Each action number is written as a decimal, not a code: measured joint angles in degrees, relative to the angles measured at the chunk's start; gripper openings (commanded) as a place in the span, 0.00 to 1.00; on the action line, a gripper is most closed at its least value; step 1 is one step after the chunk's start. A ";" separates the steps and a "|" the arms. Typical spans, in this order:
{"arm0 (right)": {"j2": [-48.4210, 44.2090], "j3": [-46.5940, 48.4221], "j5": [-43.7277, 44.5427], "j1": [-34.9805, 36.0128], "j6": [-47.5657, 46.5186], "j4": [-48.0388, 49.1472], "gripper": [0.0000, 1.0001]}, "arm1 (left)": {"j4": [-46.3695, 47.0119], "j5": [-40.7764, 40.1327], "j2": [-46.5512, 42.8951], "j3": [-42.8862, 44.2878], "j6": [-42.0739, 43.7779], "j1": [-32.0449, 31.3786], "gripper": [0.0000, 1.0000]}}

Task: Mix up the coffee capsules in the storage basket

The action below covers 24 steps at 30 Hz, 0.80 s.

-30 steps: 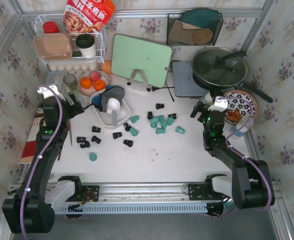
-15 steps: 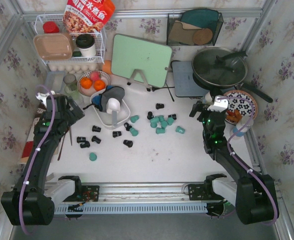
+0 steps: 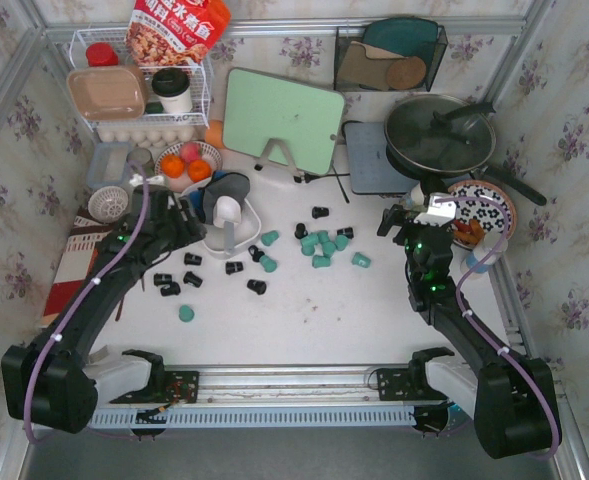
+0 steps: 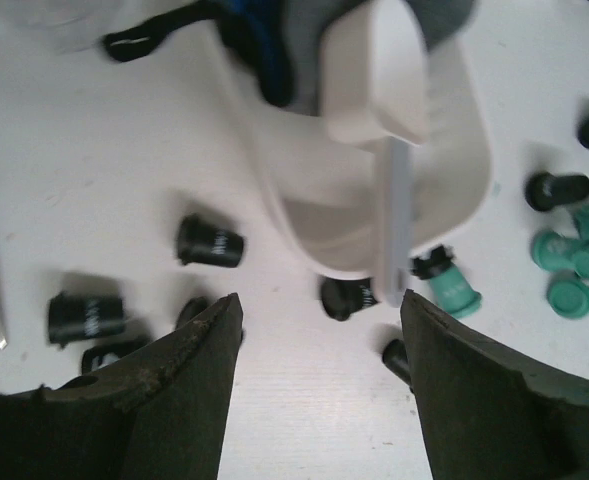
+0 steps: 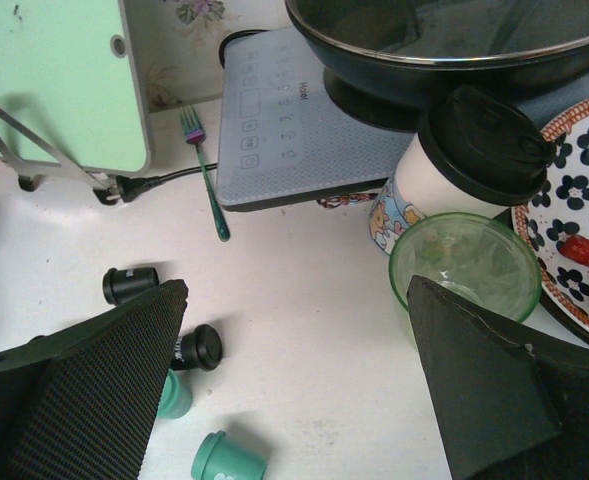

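Strewn over the white tabletop (image 3: 304, 320): loose coffee capsules (image 3: 324, 245), black mostly left, teal bunched right. Also standing there: white storage basket (image 4: 472, 170), green cutting board (image 3: 282, 118), grey induction plate (image 3: 369, 165), flowered plate (image 3: 489, 205).

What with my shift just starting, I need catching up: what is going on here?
Two robot arms face scattered coffee capsules and a white storage basket. The left tool, open and empty, is beside the basket. The capsules lie loose on the table, black ones left, teal ones right; none shows inside the basket, which holds a white scoop. The right tool, open and empty, hangs near a green cup.
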 measured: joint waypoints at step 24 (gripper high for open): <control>0.74 0.83 -3.76 0.04 0.26 -0.31 1.00 | 1.33 -5.62 26.08 12.09 5.62 -11.32 0.56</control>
